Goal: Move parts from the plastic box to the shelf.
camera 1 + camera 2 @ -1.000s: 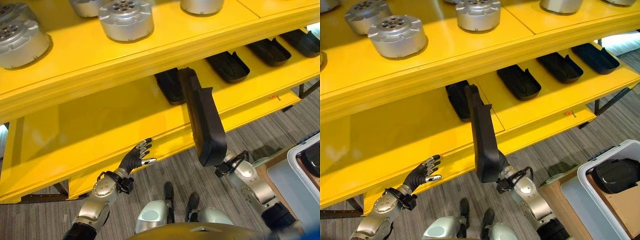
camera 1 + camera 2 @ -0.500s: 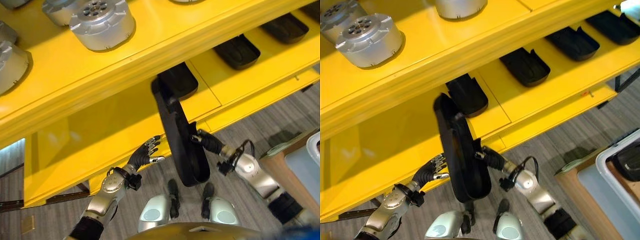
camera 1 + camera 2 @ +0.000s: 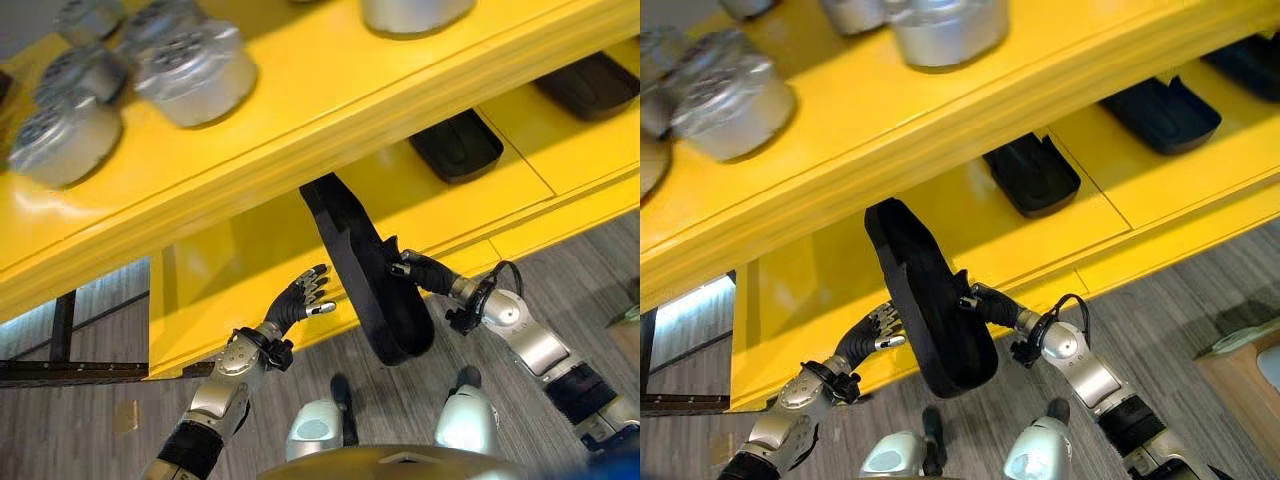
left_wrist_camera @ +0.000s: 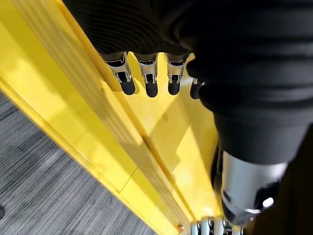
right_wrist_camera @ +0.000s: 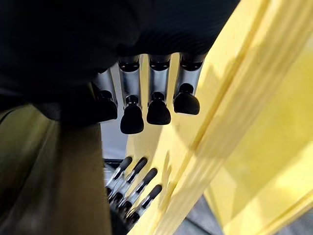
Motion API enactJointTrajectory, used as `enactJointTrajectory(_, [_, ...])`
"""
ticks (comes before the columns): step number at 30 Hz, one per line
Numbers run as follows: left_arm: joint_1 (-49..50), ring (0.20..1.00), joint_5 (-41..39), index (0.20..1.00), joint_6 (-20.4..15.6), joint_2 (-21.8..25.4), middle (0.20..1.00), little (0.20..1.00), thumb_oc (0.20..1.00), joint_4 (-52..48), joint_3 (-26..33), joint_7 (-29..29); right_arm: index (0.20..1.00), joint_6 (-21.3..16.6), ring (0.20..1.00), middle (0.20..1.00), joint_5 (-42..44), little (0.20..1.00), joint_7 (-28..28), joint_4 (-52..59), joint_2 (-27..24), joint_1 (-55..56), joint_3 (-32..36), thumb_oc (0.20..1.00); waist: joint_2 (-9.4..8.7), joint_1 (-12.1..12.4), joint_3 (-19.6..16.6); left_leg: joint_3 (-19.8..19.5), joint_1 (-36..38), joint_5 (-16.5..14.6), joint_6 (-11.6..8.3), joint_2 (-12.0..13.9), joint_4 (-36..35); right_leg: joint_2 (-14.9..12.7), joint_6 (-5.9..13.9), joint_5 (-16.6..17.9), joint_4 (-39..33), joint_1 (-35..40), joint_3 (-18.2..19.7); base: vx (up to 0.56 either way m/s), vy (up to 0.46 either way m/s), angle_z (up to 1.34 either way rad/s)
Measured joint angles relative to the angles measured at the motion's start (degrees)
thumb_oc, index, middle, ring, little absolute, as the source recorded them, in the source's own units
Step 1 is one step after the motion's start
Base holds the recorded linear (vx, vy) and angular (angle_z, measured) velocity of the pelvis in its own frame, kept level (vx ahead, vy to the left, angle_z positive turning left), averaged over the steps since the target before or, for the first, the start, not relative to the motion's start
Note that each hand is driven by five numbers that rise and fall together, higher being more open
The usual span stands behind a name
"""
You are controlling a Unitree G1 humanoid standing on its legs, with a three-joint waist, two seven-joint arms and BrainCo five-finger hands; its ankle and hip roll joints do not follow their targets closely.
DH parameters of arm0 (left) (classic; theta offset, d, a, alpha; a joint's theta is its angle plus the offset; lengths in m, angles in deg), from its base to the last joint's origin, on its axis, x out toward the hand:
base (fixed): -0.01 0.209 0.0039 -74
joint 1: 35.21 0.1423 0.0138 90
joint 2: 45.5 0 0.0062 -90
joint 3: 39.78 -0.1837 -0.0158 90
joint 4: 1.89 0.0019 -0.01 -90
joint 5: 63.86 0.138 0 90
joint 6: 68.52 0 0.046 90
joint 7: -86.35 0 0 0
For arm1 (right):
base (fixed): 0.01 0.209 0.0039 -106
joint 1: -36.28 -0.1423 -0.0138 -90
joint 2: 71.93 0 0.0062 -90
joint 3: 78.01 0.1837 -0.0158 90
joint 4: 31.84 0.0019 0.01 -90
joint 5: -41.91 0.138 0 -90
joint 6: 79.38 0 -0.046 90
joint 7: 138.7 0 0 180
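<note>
Yellow shelving fills the scene before us: an upper shelf (image 3: pixel 300 110) carrying round silver metal parts (image 3: pixel 190 70), and a lower shelf (image 3: pixel 1080 215) holding black moulded parts (image 3: pixel 1032 175) laid in a row, above grey striped floor (image 3: pixel 90 420).

We hold one long black part (image 3: pixel 362 270) in the right robot hand (image 3: pixel 415 272), whose fingers curl around its side edge. The part hangs slanted, its upper end tucked just under the lip of the upper shelf and its rounded lower end out past the front edge of the lower shelf.

Compared with a second ago, the part has swung from a steeper, more upright pose held from its bottom end into a tilt with its top now nosing into the gap between the shelves, left of the nearest black part already in place. Our view has also shifted, so the shelves sit differently in frame.

Our left robot hand (image 3: pixel 300 300) is open, fingers spread, beside the part near the lower shelf's front edge, and does not appear to touch it.

We judge the part is being lined up for an empty stretch of the lower shelf; it is not yet resting there.
</note>
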Motion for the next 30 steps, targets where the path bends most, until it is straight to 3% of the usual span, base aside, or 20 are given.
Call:
enactJointTrajectory(2, [1.18,1.0,0.11,1.0,0.81,1.46,1.0,1.0,1.0,-0.02,0.01,0.08,0.2,0.85,0.2,0.2,-0.01,0.2,-0.12,-2.89,3.47,0.04,-0.45,0.2,-2.57,1.29,-1.09,0.02,-0.88,-0.61,1.44,-2.21,0.45,-0.67,-0.09,1.36,-1.83,0.13,1.93,-0.06,0.179,0.15])
enactJointTrajectory(6, [3.2,1.0,0.14,1.0,1.27,4.79,1.0,1.0,1.0,-0.07,0.55,-0.09,0.2,1.99,0.2,0.2,-0.03,0.2,0.81,-5.66,6.73,0.1,-0.87,0.2,-4.86,3.91,-1.86,-1.75,-1.21,-0.78,2.64,-4.14,0.39,-1.73,1.49,3.22,-4.91,2.92,3.03,-0.09,0.082,0.31])
enactJointTrajectory(7, [3.92,1.0,0.58,1.0,1.73,5.96,1.0,1.0,1.0,-0.96,0.9,-0.14,0.2,2.29,0.2,0.2,-0.01,0.2,1.36,-5.89,7.75,0.05,-0.99,0.2,-6.13,4.92,-1.8,-2.47,-1.21,-0.46,2.94,-4.16,0.46,-1.6,1.52,3.28,-5.04,3.26,2.99,-0.08,-0.008,0.35])
enactJointTrajectory(10, [4.51,1.0,1.11,1.0,2.13,6.18,1.0,1.0,1.0,-1.12,1.29,-0.29,0.2,3.22,0.2,0.2,0.08,0.2,3.51,-5.93,8.69,0.07,-0.88,0.2,-8.05,4.98,-1.39,-3.64,-2.84,-0.17,2.58,-2.97,1.59,-0.42,1.9,3.91,-6.19,3.68,1.46,-0.08,-0.005,0.21])
enactJointTrajectory(17, [-1.3,1.0,1.21,1.0,2.28,4.98,1.0,1.0,1.0,-2.3,1.18,-0.6,0.2,6.78,0.2,0.2,-1.43,0.2,11.12,-8.56,7.6,-0.76,2.34,0.2,-7.9,4.81,2.92,-6.46,-4.68,0.63,1.4,-0.23,1.92,3.4,1.41,3.76,-7.44,5.2,0.63,-0.08,-0.036,0.19])
enactJointTrajectory(18, [-3.34,1.0,1.37,1.0,2.48,3.43,1.0,1.0,1.0,-1.79,0.68,-1.49,0.2,7.87,0.2,0.2,-1.47,0.2,13.07,-8.6,6.73,-0.59,3.8,0.2,-7.45,4.04,3.54,-10.04,-5.32,0.66,1.78,-0.63,2.13,3.57,1.54,2.14,-3.03,5.13,5.05,0.1,-0.196,1.77])
enactJointTrajectory(19, [-6.37,1.0,3.0,1.0,2.98,1.9,1.0,1.0,1.0,-1.71,-2.04,-3.61,0.2,9.43,0.2,0.2,-1.48,0.2,15.53,-8.83,4.44,0.3,5.25,0.2,-6.62,2.47,3.86,-15.21,-4.51,0.81,4.05,-0.3,0.48,4.88,1.07,0.55,8.01,2.36,15.85,0.1,-0.227,2.47])
enactJointTrajectory(20, [-7.57,1.0,3.72,1.0,3.39,2.5,1.0,1.0,1.0,-2.75,-3.72,-5.27,0.2,9.49,0.2,0.2,-1.44,0.2,16.45,-8.87,4.1,1.98,7.03,0.2,-7.51,1.65,3.24,-16.34,-4.71,1.13,4.82,0.49,-0.11,6.99,2.26,-3.41,9.8,1.86,21.15,0.05,-0.188,2.33])
enactJointTrajectory(21, [-6.96,1.0,4.64,1.0,3.82,5.94,1.0,1.0,1.0,-3.17,-3.62,-5.55,0.2,9.51,0.2,0.2,-1.42,0.2,15.86,-8.73,4.39,1.06,7.33,0.2,-10.74,2.75,1.99,-13.97,-3.7,2.56,2.72,1.44,-2.71,8.65,-0.69,-1.13,-0.77,1.19,20.0,0.03,-0.188,1.2])
enactJointTrajectory(22, [-6.35,1.0,5.02,1.0,5.19,6.7,1.0,1.0,1.0,-2.0,-3.23,-4.98,0.2,9.56,0.2,0.2,-1.56,0.2,15.49,-9.55,4.29,-1.2,8.38,0.2,-10.27,2.46,1.67,-13.39,-2.83,4.26,0.1,3.08,-4.32,9.85,0.17,-2.6,-1.95,1.14,19.3,0.04,-0.158,0.03])
enactJointTrajectory(24, [-4.9,1.0,4.95,1.0,5.99,4.27,1.0,1.0,1.0,-1.95,-2.59,-4.35,0.2,10.59,0.2,0.2,-1.61,0.2,13.81,-9.51,3.55,-5.53,8.64,0.2,-7.51,3.18,1.4,-10.84,-1.36,3.47,-0.78,7.4,-4.18,11.28,0.03,-1.3,-5.07,1.2,14.96,0.04,-0.193,-1.28])
enactJointTrajectory(25, [-3.94,1.0,4.95,1.0,6.15,2.28,1.0,1.0,1.0,-2.03,-1.76,-3.86,0.2,11.38,0.2,0.2,-1.64,0.2,13.26,-9.67,3.54,-5.57,8.32,0.2,-7.37,2.05,1.31,-11.09,-0.15,3.66,-2.47,8.0,-3.68,11.33,-0.02,1.31,-6.18,2.12,12.8,0.02,-0.203,-1.19])
enactJointTrajectory(26, [-2.94,1.0,4.9,1.0,6.01,0.87,1.0,1.0,1.0,-2.36,-1.0,-3.77,0.2,12.27,0.2,0.2,-2.4,0.2,12.84,-10.19,3.06,-6.3,7.47,0.2,-6.96,1.48,1.27,-11.09,0.42,4.02,-2.76,8.98,-3.63,12.87,-0.66,1.26,-6.63,1.63,12.71,0.0,-0.166,-1.28])
enactJointTrajectory(27, [-2.55,1.0,4.38,1.0,5.79,1.61,1.0,1.0,1.0,-2.0,-0.38,-2.23,0.2,12.84,0.2,0.2,-4.03,0.2,11.95,-12.82,3.29,-11.3,3.21,0.2,-8.32,4.05,2.04,-13.51,0.15,4.07,-2.33,9.05,0.42,14.17,-3.21,1.54,-5.91,-0.53,17.14,0.01,-0.155,-1.38])
enactJointTrajectory(28, [-3.13,1.0,4.35,1.0,5.7,2.36,1.0,1.0,1.0,-1.91,-0.51,-1.51,0.2,12.92,0.2,0.2,-5.31,0.2,11.61,-13.9,3.87,-14.46,0.87,0.2,-9.46,5.42,2.73,-19.37,-5.02,1.85,-1.06,7.67,9.07,13.35,-4.58,2.91,-7.04,0.08,18.57,0.09,-0.124,-1.33])
enactJointTrajectory(29, [-3.26,1.0,4.23,1.0,5.6,2.03,1.0,1.0,1.0,-2.02,-0.7,-1.54,0.2,12.91,0.2,0.2,-5.69,0.2,11.56,-14.22,3.53,-16.18,0.34,0.2,-8.53,5.34,2.76,-21.64,-3.87,0.86,-1.06,5.26,5.08,13.68,-3.41,2.98,-6.91,0.23,18.37,0.16,-0.093,-0.13])
enactJointTrajectory(30, [-4.42,1.0,3.58,1.0,5.63,2.08,1.0,1.0,1.0,-1.6,-1.19,-1.65,0.2,13.18,0.2,0.2,-5.71,0.2,11.63,-15.68,2.96,-18.23,0.4,0.2,-7.16,4.35,3.85,-17.01,-3.78,0.07,-1.5,6.18,5.59,14.28,-2.65,1.84,-6.06,1.28,16.22,0.21,-0.046,0.36])
